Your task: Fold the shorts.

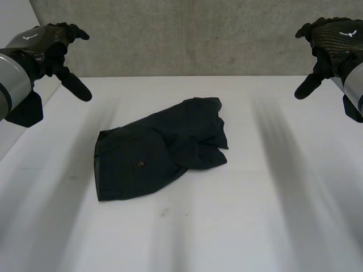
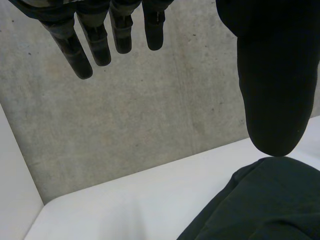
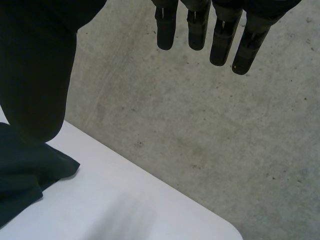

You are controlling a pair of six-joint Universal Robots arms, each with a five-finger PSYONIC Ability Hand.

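Dark navy shorts (image 1: 161,148) lie crumpled on the white table (image 1: 255,215), roughly in its middle, with a small button on the near half and the legs bunched toward the far right. My left hand (image 1: 54,48) hovers high above the table's far left corner, open, fingers straight, holding nothing. My right hand (image 1: 326,45) hovers above the far right, also open and empty. In the left wrist view the shorts (image 2: 260,205) lie below the thumb (image 2: 275,75). The right wrist view has a corner of the shorts (image 3: 25,170) under the thumb (image 3: 35,70).
A grey concrete wall (image 1: 193,34) stands right behind the table's far edge. The table's left edge (image 1: 34,124) runs diagonally near my left arm.
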